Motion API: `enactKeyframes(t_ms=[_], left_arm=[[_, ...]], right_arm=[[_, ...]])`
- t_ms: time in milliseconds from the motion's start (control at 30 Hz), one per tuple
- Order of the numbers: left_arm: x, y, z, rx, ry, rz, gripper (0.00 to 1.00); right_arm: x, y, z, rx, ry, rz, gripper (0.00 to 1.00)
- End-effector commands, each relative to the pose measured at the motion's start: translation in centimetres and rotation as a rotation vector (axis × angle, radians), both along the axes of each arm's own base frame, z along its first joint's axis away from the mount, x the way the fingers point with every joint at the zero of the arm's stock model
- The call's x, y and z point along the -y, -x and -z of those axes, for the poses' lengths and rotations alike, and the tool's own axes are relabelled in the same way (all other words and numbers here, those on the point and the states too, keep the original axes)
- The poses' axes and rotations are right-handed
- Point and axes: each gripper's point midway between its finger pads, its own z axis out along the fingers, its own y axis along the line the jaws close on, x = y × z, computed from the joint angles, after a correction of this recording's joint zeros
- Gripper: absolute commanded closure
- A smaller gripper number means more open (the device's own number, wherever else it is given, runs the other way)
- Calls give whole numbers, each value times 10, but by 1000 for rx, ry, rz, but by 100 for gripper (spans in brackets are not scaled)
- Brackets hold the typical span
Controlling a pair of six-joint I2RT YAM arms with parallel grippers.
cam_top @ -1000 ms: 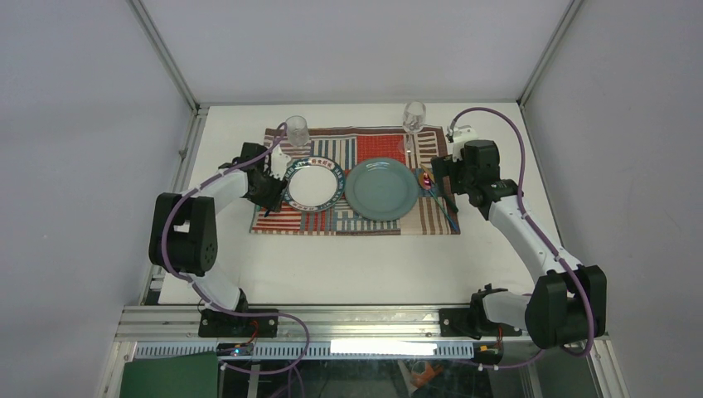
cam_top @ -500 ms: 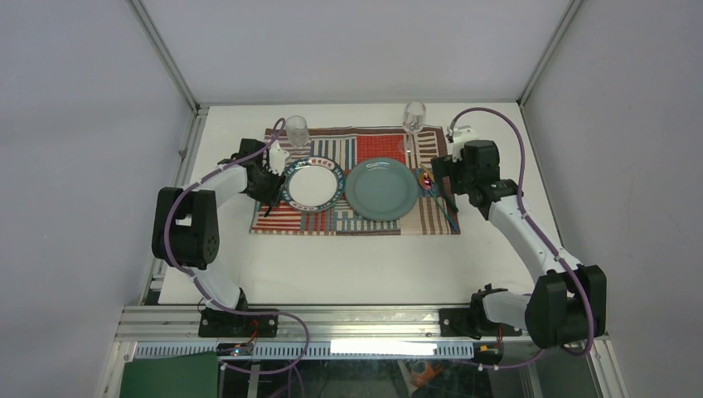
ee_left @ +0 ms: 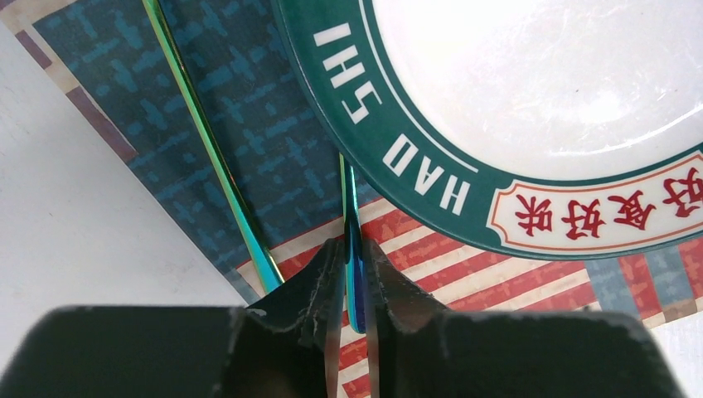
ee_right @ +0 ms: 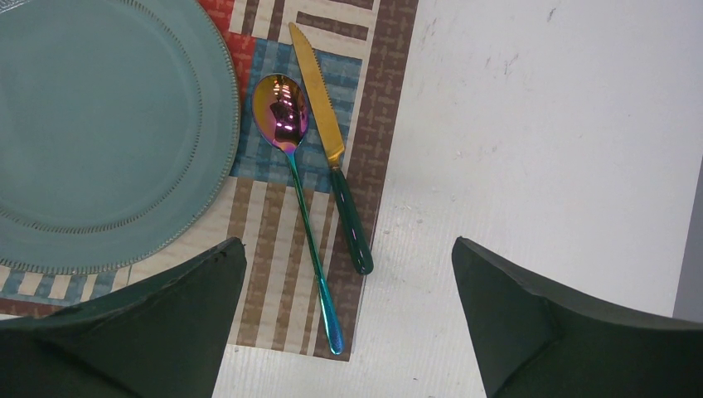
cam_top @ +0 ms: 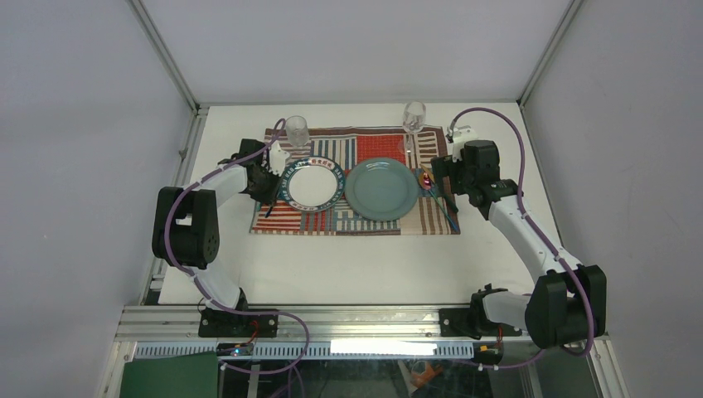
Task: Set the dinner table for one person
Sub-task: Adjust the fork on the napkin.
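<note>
Left jaws pinching a thin iridescent handle, right jaws spread wide.
We see that handle on the striped placemat, meeting the green plate rim, a second handle just beside it. Our right jaws hang over spoon and knife by the teal plate; all rests on the white tabletop.

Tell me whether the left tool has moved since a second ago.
Yes. Against the green-rimmed plate, the left tool has edged slightly leftward and up in the top view; it pinches an iridescent utensil handle.
</note>
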Motion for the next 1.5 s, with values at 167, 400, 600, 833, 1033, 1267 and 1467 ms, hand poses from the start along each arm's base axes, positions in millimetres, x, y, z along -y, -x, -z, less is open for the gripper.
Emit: enactKeyframes(t_ms=[167, 400, 600, 833, 1033, 1267, 1467], left_arm=[[1, -12, -16, 58, 12, 1, 88], [-7, -17, -21, 83, -21, -27, 89], [-12, -15, -16, 75, -40, -37, 89], [-18, -14, -15, 88, -40, -66, 87], [-25, -15, -16, 94, -43, -85, 87], [-27, -16, -16, 91, -40, -95, 87], [-31, -17, -17, 98, -45, -107, 87]], right_arm=[[-2, -7, -13, 40, -12, -13, 1], [-1, -7, -13, 40, -11, -11, 1], [-1, -6, -14, 42, -11, -13, 1], [-3, -6, -14, 40, -17, -19, 1], [-3, -6, -15, 41, -19, -21, 1], [-3, -5, -16, 42, -20, -22, 1], [-4, -5, -16, 42, -20, -22, 1]])
